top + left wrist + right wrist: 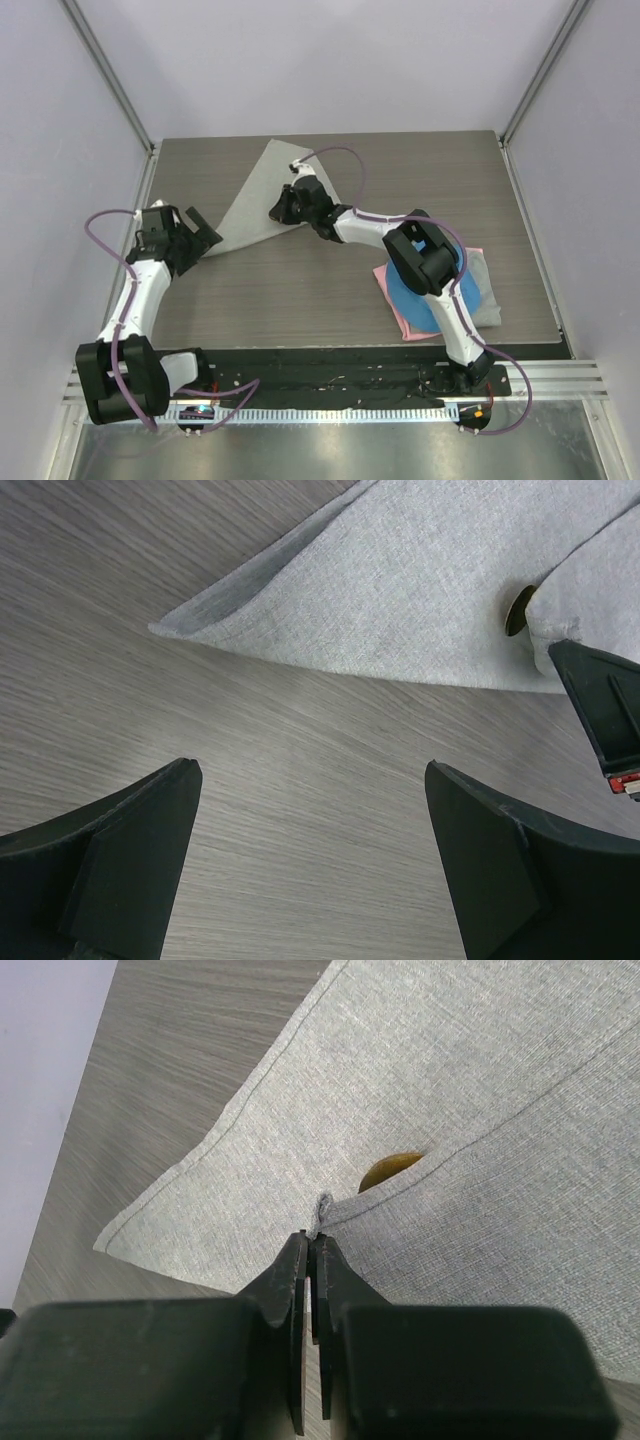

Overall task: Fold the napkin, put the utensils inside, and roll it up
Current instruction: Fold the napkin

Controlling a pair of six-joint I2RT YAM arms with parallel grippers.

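The light grey napkin (pixel 256 200) lies folded as a triangle at the back left of the table. My right gripper (pixel 280 207) is shut on the corner of the napkin's top layer (pixel 322 1210), pulled over the lower layer. The spoon's gold-brass bowl (pixel 390 1169) peeks out from under that folded edge; it also shows in the left wrist view (pixel 518 610). Its green handle is hidden. My left gripper (pixel 205 232) is open and empty, just off the napkin's left tip (pixel 180 625), over bare table.
A stack of cloths lies at the right: a blue cloth (pixel 415 295) on a pink cloth (pixel 400 310), with a grey cloth (pixel 485 290) beside them, partly under my right arm. Frame posts stand at the back corners.
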